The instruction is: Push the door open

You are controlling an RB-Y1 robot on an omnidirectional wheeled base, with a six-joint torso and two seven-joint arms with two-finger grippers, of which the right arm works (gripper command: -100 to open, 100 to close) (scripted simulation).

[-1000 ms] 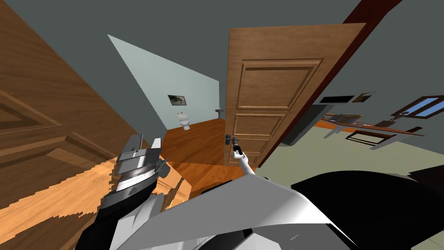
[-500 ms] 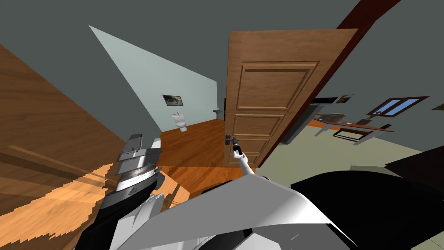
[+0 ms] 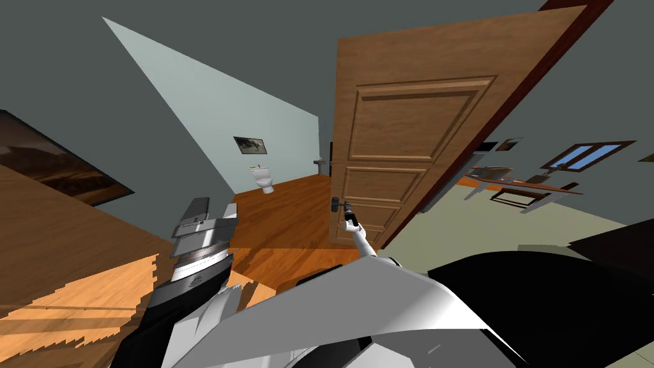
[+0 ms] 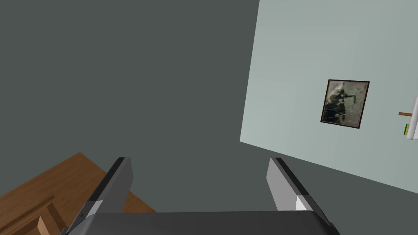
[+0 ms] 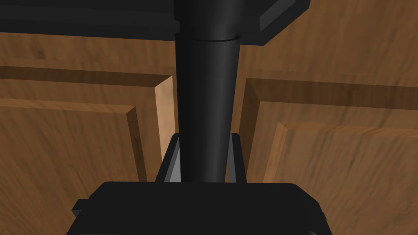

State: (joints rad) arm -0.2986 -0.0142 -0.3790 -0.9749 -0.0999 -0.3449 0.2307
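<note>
The brown panelled door (image 3: 396,147) stands partly open, hinged on a dark red frame (image 3: 472,134). Its dark handle (image 3: 336,204) sits at the free edge. My right gripper (image 3: 348,216) reaches out to it. In the right wrist view the gripper (image 5: 204,157) is shut on the dark handle lever (image 5: 206,102), with its fingers (image 5: 171,163) pressing the lever's sides and the door's panels (image 5: 81,155) close behind. My left gripper (image 3: 207,220) is raised at the left, away from the door. In the left wrist view it (image 4: 200,183) is open and holds nothing.
Past the door's free edge lies a room with a brown wooden floor (image 3: 287,211), a white toilet (image 3: 263,177) and a framed picture (image 3: 250,145). A large wooden surface (image 3: 57,236) is close on my left. Right of the frame are a pale floor, a shelf (image 3: 517,182) and a window (image 3: 594,155).
My view has turned, and the wooden surface on the left has slid lower. The door's face shows broader than half a second ago. My right gripper has stayed shut on the handle.
</note>
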